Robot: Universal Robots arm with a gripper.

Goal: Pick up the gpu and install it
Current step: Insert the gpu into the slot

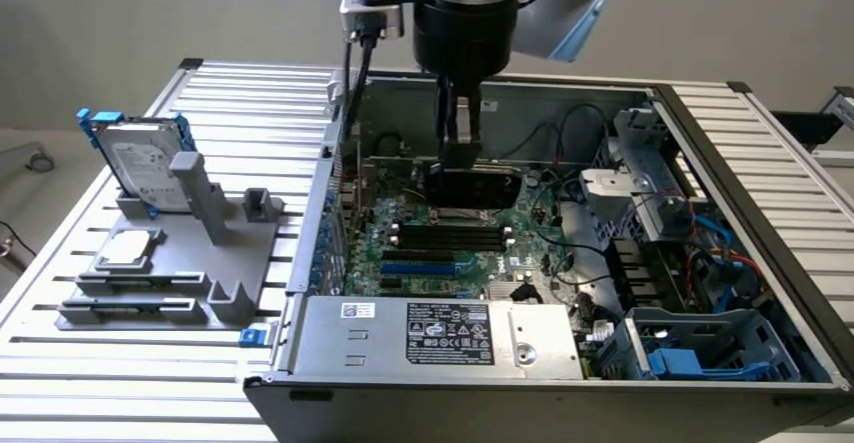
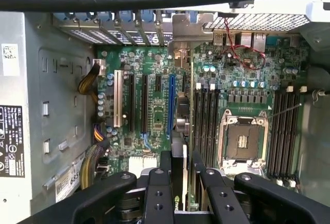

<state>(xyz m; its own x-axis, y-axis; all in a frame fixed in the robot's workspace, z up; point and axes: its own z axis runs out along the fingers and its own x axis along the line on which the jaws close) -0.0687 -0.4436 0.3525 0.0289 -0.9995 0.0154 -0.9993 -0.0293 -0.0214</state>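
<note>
The gpu point(image 1: 470, 185) point(image 2: 180, 152) stands on edge inside the open case point(image 1: 400, 113), over the motherboard point(image 1: 441, 248), just beside the long blue slot point(image 2: 170, 105). Whether it touches the board, I cannot tell. The gripper point(image 1: 461, 151) clamps it from above, 1 finger on each face. On the exterior view's left, a hard drive point(image 1: 138, 163) stands in a gray rack point(image 1: 200, 293).

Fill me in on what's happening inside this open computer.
The robot arm's gripper is clamped on the gpu, a thin card with a black cover, holding it on edge inside the open grey metal computer case, low over the green motherboard. Whether it is seated in a slot is unclear. The silver hard drive in its blue frame and the small square silver processor chip sit on the grey stand outside.
</note>
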